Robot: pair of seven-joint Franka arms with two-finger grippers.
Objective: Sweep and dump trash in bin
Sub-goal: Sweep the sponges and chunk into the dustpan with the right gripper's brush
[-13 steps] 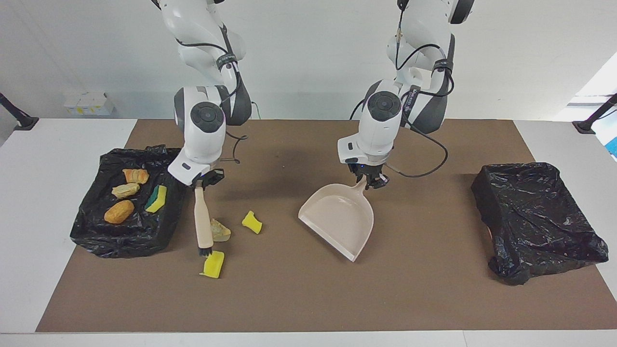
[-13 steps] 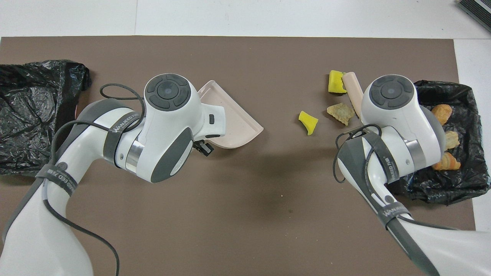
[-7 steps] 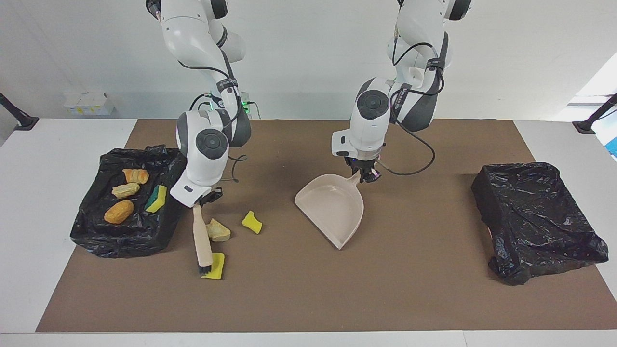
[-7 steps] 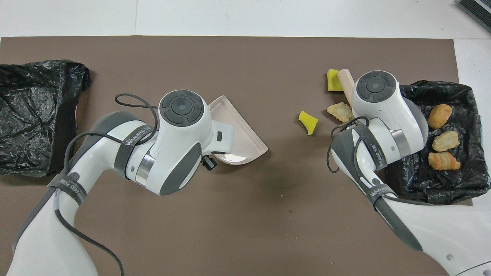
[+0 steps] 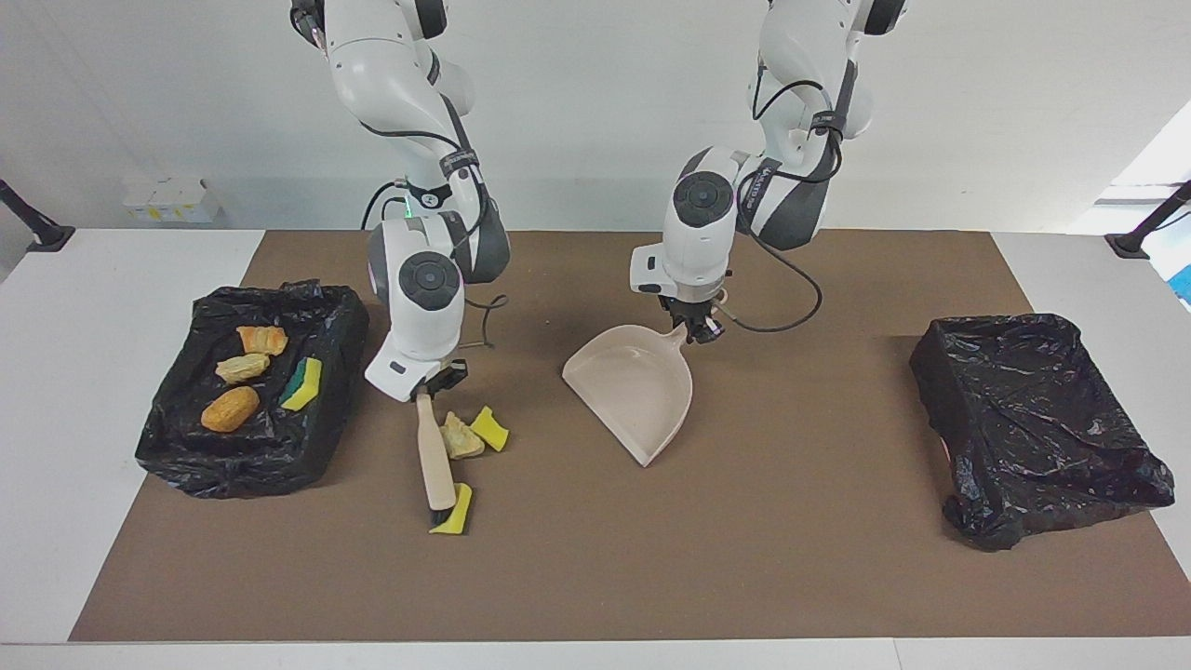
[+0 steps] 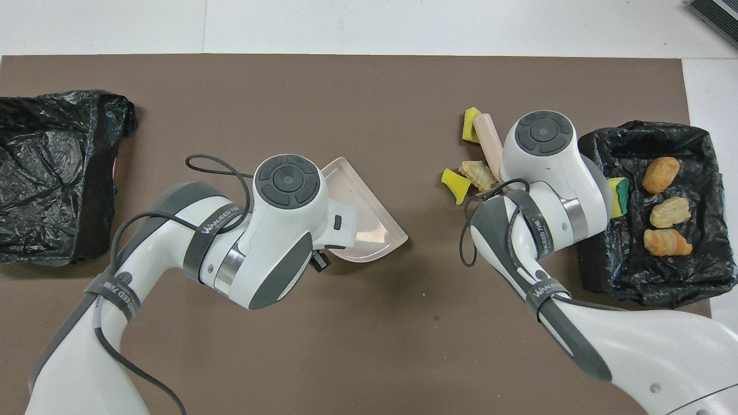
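My right gripper (image 5: 435, 383) is shut on the beige brush (image 5: 434, 456), whose black bristles rest on the mat against a yellow sponge chunk (image 5: 452, 511). A tan lump (image 5: 459, 436) and another yellow chunk (image 5: 490, 429) lie touching beside the brush handle; all three show in the overhead view, the first chunk (image 6: 471, 124) farthest from the robots. My left gripper (image 5: 696, 328) is shut on the handle of the beige dustpan (image 5: 633, 391), its mouth facing the scraps a short gap away. Several more scraps lie in the black-lined bin (image 5: 186, 465) at the right arm's end.
A second black-lined bin (image 5: 1033, 419) stands at the left arm's end, with no scraps showing in it. A brown mat (image 5: 595, 577) covers the table's middle. Small white boxes (image 5: 172, 200) sit by the wall.
My right arm has dragged the brush toward the dustpan, pushing the three loose scraps closer together. My left arm has moved the dustpan toward the scraps and nearer to the robots.
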